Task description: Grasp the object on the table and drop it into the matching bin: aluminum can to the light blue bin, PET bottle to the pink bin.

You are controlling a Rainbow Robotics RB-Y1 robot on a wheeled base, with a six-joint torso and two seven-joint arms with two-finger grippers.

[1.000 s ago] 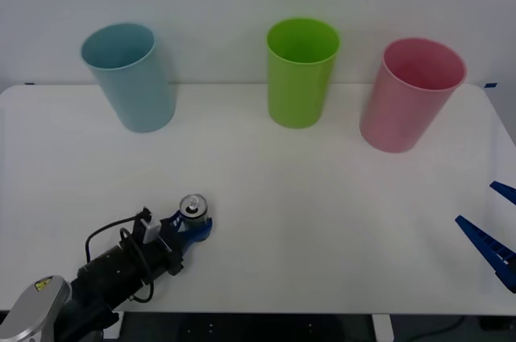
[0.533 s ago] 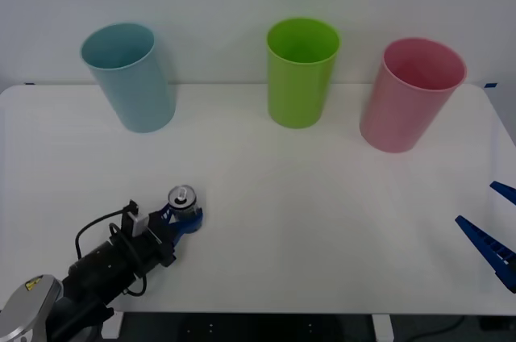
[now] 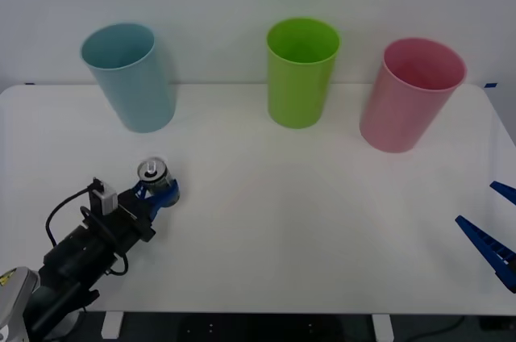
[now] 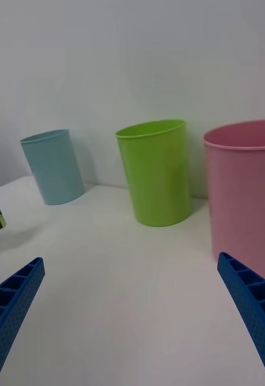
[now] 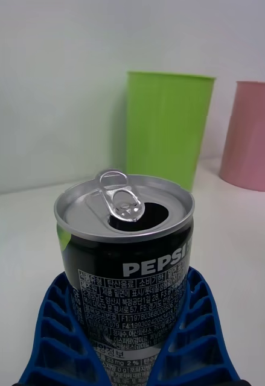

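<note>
Can is sitting upright between my left fingers, which are clamping its lower body; light blue bin is standing ahead. Risk: low hold letting it tip. Right fingers are idling spread.

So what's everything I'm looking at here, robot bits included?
can: one, silver top, dark body, upright in the left gripper, at the table's near left
light blue bin: one, far left of the table
green bin: one, lime, far middle
pink bin: one, far right
table: one, white, wide, under it all
left gripper: one, blue fingers closed around the can, on a black arm
right gripper: one, blue fingers spread open, at the table's right edge, idle
</note>
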